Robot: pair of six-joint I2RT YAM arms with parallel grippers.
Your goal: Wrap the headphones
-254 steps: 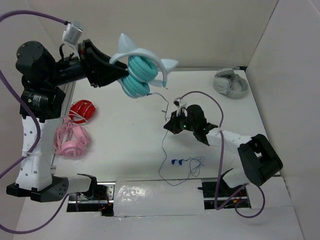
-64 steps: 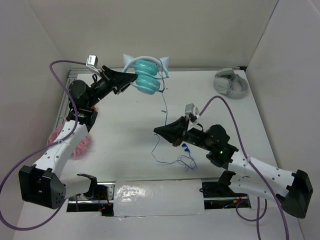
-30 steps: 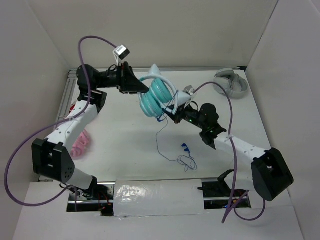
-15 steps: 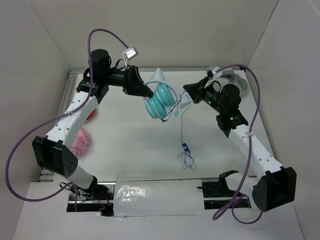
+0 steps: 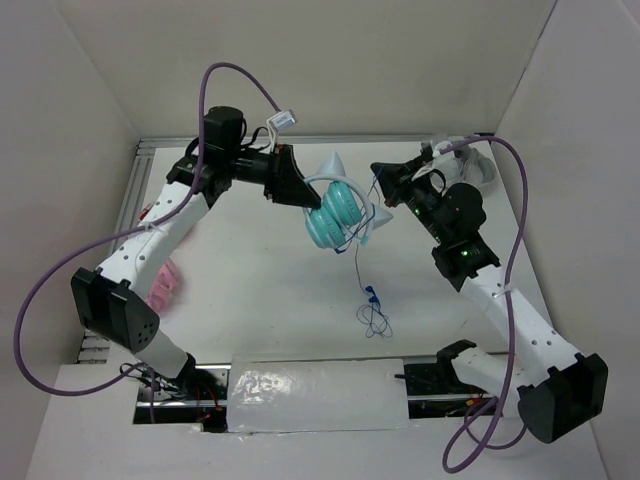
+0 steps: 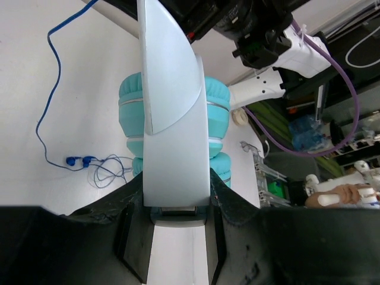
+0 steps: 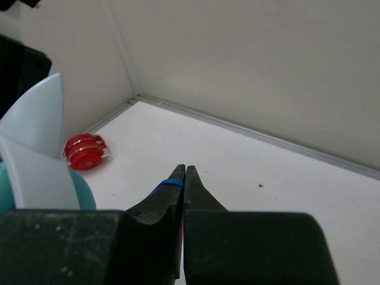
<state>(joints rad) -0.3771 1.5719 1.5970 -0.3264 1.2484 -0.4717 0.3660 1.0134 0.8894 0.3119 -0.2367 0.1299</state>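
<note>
My left claw (image 6: 177, 203) clamps the headphones (image 5: 335, 210) by the band, mid-frame in the top view. My right claw (image 7: 183, 171), pinched shut on the cable (image 7: 173, 183), should circle the cups under light tension, laying the loops side by side.

The left gripper's (image 6: 178, 221) black jaws clamp the white headband of the headphones (image 6: 172, 119), whose teal ear cups sit stacked just beyond. Its blue cable (image 6: 77, 160) trails down the white worktop (image 6: 24, 71) into a loose tangle, and the right arm (image 6: 270, 89) crosses the top.
</note>
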